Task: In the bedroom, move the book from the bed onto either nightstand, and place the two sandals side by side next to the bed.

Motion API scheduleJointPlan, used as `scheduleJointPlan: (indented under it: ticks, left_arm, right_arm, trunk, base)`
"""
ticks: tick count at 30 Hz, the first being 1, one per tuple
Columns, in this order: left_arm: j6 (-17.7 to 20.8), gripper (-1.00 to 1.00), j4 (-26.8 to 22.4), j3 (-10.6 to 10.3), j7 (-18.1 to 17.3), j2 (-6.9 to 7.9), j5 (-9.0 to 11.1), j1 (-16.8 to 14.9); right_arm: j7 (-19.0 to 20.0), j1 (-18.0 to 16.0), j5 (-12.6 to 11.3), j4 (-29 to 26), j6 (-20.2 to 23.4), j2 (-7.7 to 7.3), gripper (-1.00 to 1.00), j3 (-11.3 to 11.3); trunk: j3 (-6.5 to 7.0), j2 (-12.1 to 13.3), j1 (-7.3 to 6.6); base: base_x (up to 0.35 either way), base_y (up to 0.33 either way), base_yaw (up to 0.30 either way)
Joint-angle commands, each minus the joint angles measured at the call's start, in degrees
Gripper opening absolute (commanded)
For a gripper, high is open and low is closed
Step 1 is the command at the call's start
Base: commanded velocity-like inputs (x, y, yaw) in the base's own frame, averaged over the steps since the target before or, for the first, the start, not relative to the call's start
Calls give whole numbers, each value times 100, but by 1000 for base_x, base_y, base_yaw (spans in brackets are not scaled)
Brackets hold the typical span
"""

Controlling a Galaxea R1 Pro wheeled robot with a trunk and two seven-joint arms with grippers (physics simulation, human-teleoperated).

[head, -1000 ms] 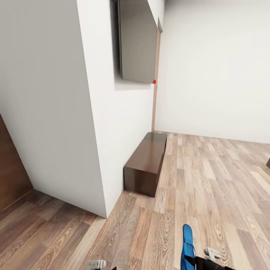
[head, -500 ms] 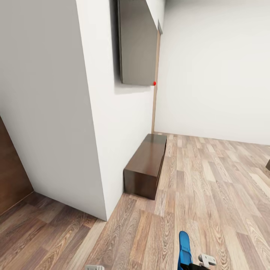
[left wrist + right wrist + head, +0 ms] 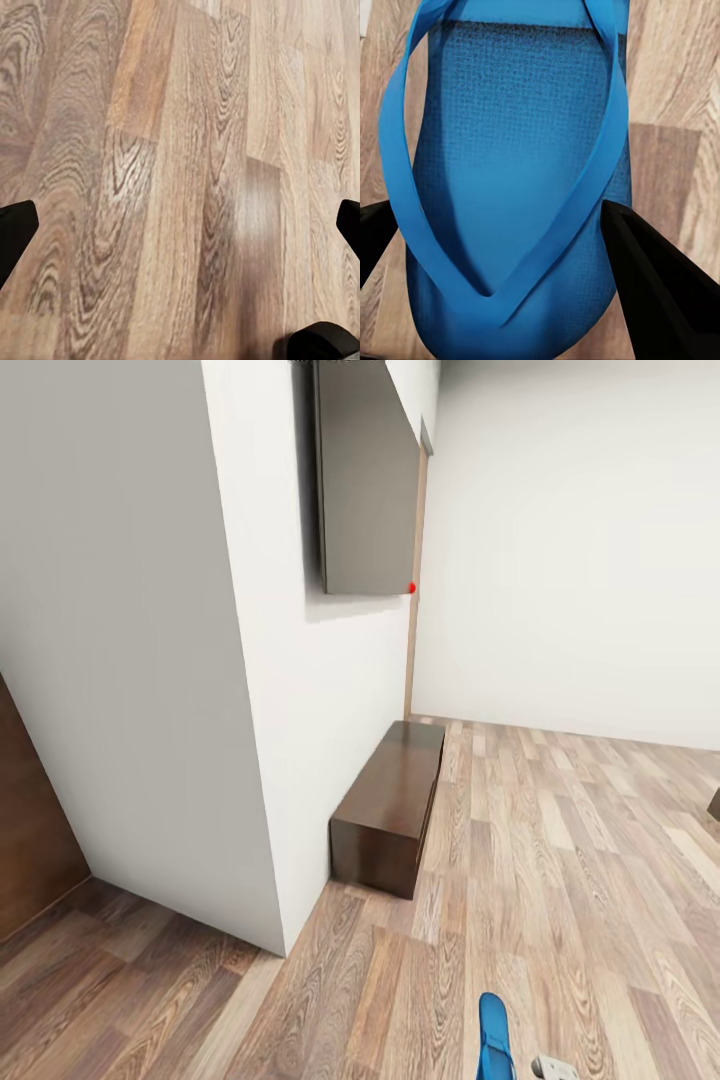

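Sandal sits clamped between your right hand's dark fingers, its blue tip showing at the head view's bottom edge above the plank floor. Your left hand hangs spread wide over bare boards. Ahead, a white wall corner juts out, a long dark cabinet against it; open floor lies to the right.

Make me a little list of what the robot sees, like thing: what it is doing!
right gripper: shut on bright blue flip-flop sandal
left gripper: open, nothing between its fingers, above brown wood-plank floor
long low dark brown wooden cabinet: on the floor against white wall
flat dark panel: mounted on that wall
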Motion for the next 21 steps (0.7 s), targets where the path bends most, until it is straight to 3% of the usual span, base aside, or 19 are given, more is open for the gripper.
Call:
scheduleJointPlan:
  ticks: [1,7,13,21]
  left_arm:
    - [-27,100,33,-10,-15,2,39,-3]
    - [-80,100,237,-10,-15,-1,38,-3]
    - [-158,100,277,-3,-15,-1,45,-3]
    - [-400,100,283,-3,-15,-1,53,-3]
  right_arm:
    - [21,-2,-61,-1,36,-3,-100,-3]
    - [25,-2,-69,-3,39,-5,-100,-7]
    - [28,-2,-56,-3,39,-6,-100,-7]
    - [33,-2,-56,-3,39,-6,-100,-7]
  trunk:
    - [13,39,-24]
    - [121,280,-155]
    - [121,280,-155]
    - [121,280,-155]
  base:
    - [0,0,0]
    - [0,0,0]
    - [0,0,-21]
    - [0,0,-231]
